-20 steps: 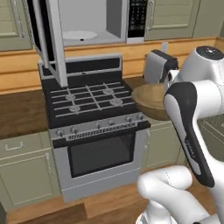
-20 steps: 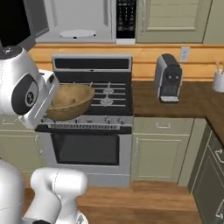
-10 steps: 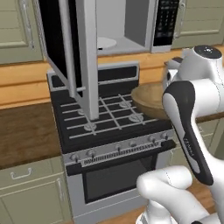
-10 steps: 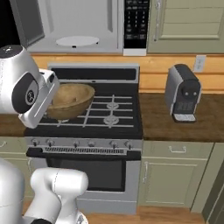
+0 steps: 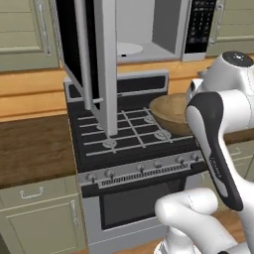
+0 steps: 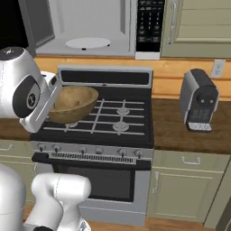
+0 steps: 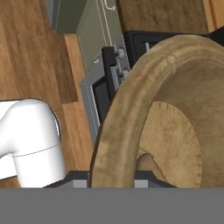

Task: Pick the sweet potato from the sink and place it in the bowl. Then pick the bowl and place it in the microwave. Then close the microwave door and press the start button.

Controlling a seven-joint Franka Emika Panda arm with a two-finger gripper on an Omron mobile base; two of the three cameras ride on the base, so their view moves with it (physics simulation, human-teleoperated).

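My gripper (image 7: pixel 111 180) is shut on the rim of the tan wooden bowl (image 7: pixel 122 113), which hangs tilted above the stove's burners (image 6: pixel 74 101), right of the grates in the left base view (image 5: pixel 171 114). Low inside the bowl, close to the gripped rim, lies a small orange-brown lump (image 7: pixel 148 164) that looks like the sweet potato. The silver microwave (image 6: pixel 90 22) sits above the stove with its cavity and white turntable showing. The microwave door (image 5: pixel 94 59) is swung wide open toward me. Its black keypad panel (image 6: pixel 148 25) is on the right side.
The black gas stove (image 6: pixel 113 119) with its oven (image 5: pixel 134 208) lies right below the bowl. A dark coffee machine (image 6: pixel 198 101) stands on the wooden counter to the right. Sage-green cabinets flank the microwave. The open door hangs over the stove's left half.
The whole picture has shifted: the base has driven, bringing stove and microwave closer and more central. The bowl stays in my gripper at the same place relative to the arm.
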